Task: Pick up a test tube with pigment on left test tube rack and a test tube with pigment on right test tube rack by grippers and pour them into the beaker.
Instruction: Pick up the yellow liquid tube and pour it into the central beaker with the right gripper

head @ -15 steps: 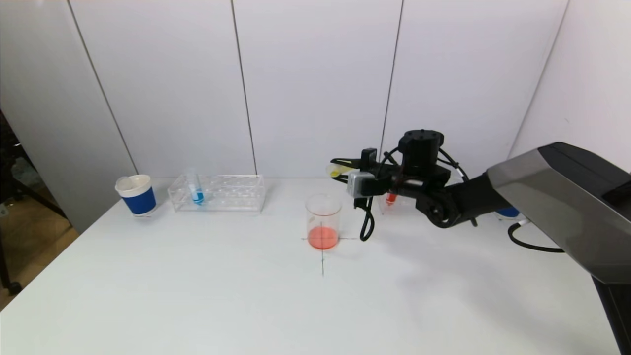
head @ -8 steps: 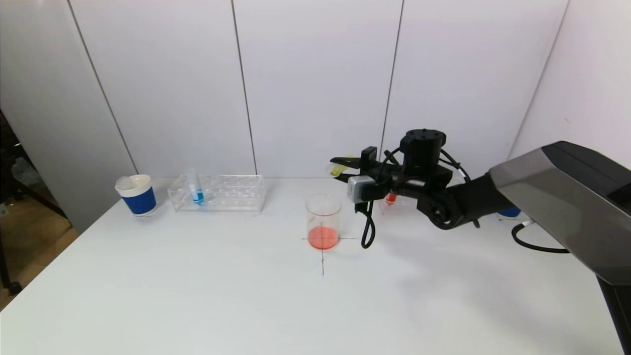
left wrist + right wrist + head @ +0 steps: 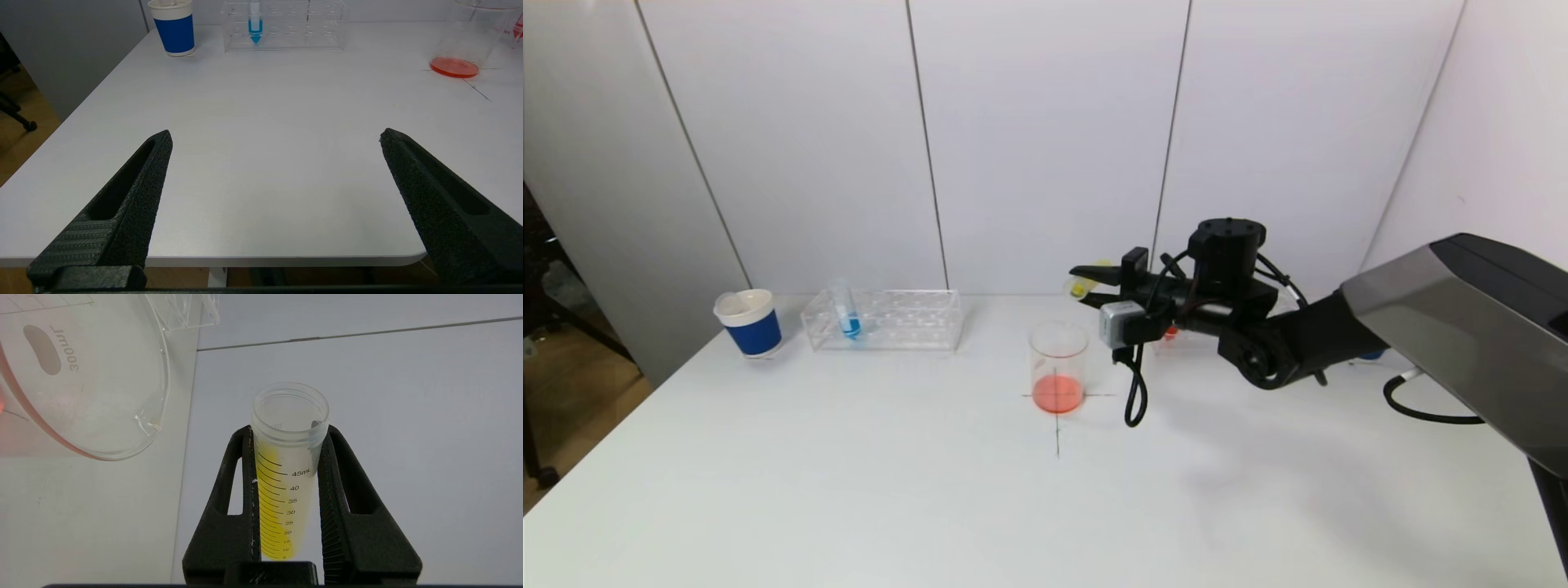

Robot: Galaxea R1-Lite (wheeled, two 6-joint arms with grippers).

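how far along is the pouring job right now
Done: the beaker already holds orange-red liquid.
In hand: the right gripper is shut on a tilted yellow-pigment tube, close beside the beaker.
Left: pouring the yellow, then the blue-pigment tube in the left rack; the left gripper is open and empty.
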